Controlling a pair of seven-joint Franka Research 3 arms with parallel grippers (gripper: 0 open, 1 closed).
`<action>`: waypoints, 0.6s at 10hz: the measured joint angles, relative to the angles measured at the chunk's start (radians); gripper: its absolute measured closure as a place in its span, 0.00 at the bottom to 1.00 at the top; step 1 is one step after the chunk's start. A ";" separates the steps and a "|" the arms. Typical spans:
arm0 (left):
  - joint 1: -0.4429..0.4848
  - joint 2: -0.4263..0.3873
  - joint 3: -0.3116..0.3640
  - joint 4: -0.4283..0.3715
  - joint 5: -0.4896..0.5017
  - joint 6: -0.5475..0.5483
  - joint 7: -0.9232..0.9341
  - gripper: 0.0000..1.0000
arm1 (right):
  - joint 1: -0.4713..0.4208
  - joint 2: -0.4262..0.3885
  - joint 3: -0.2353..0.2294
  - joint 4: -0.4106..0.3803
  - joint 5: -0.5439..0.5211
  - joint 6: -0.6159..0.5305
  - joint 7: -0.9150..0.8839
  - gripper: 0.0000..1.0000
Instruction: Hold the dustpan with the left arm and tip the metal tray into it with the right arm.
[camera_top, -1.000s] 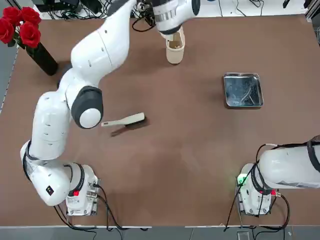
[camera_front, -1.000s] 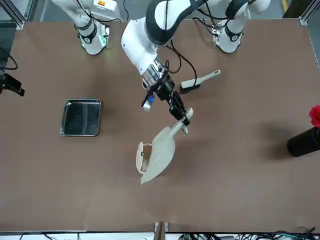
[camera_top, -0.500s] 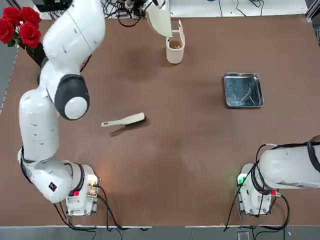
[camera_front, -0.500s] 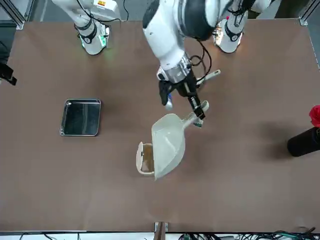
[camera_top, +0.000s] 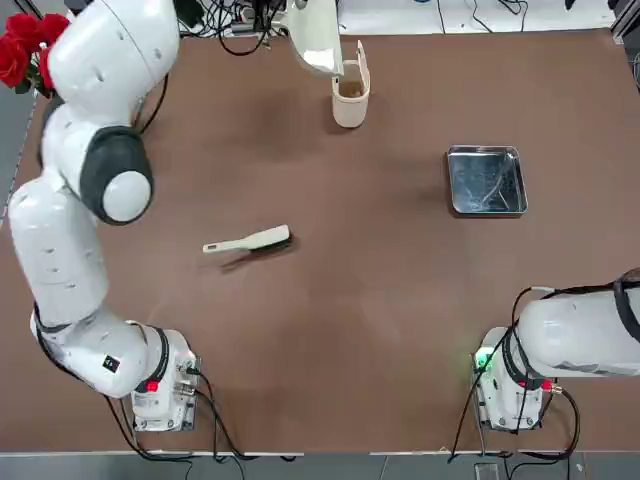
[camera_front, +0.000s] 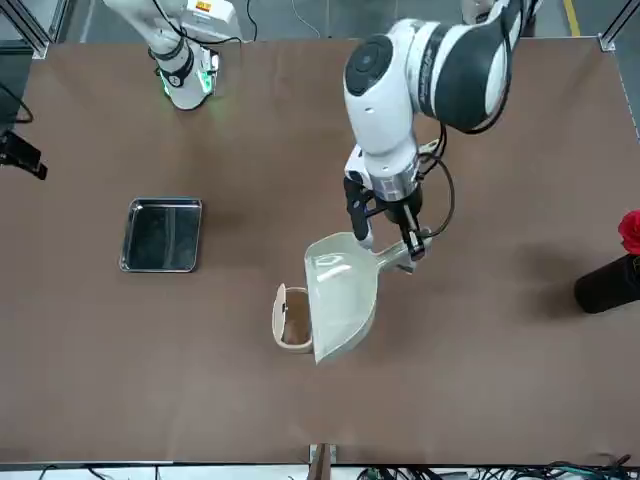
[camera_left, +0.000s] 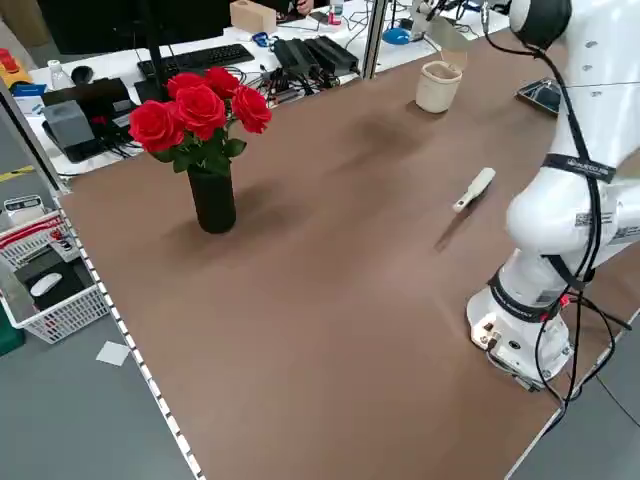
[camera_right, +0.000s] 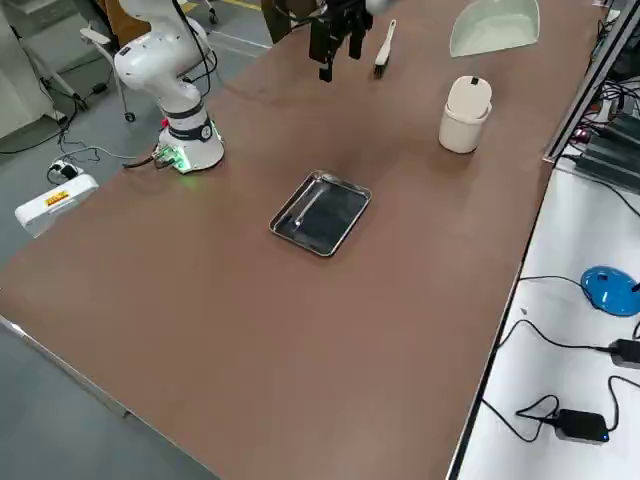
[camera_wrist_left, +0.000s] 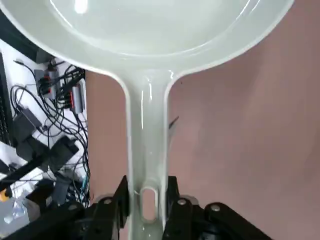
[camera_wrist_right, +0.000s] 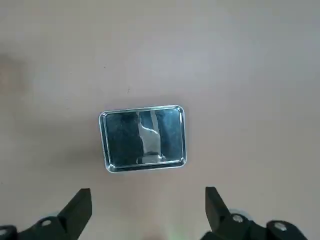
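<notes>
We see a big brown table, and we call the robot's side 6 o'clock and the far side 12 o'clock, all counted from the middle of the table. The left arm is big and white, with its foot near 7 o'clock, and it reaches up to the far side. The right arm is white too, with its foot at 4 o'clock, and it goes off past the 3 o'clock side in the top view. The dustpan is up in the air near 12 o'clock, with its wide scoop close to the little bin. The left gripper is closed on the dustpan's handle, one finger on each side, so we see it has a good hold. The right gripper is wide open with nothing in it, out on the 3 o'clock side, and we can see the tray from its wrist. The red roses stand in a dark vase over by 10 o'clock. The small cream bin stands upright at 12 o'clock; we can't tell if the dustpan touches it. The metal tray lies flat on the table at 2 o'clock, well apart from the dustpan. Last, we see the skinny hand brush at 9 o'clock, with its dark hairs.
</notes>
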 joint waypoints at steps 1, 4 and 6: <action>0.000 -0.093 0.054 -0.157 -0.046 0.118 0.018 0.67 | 0.000 0.002 0.015 -0.006 0.001 0.008 0.000 0.00; 0.002 -0.333 0.159 -0.536 -0.173 0.270 0.176 0.67 | 0.000 0.002 0.028 -0.026 0.031 0.023 0.000 0.00; 0.016 -0.376 0.191 -0.656 -0.260 0.289 0.294 0.67 | 0.000 0.002 0.029 -0.026 0.058 0.027 0.000 0.00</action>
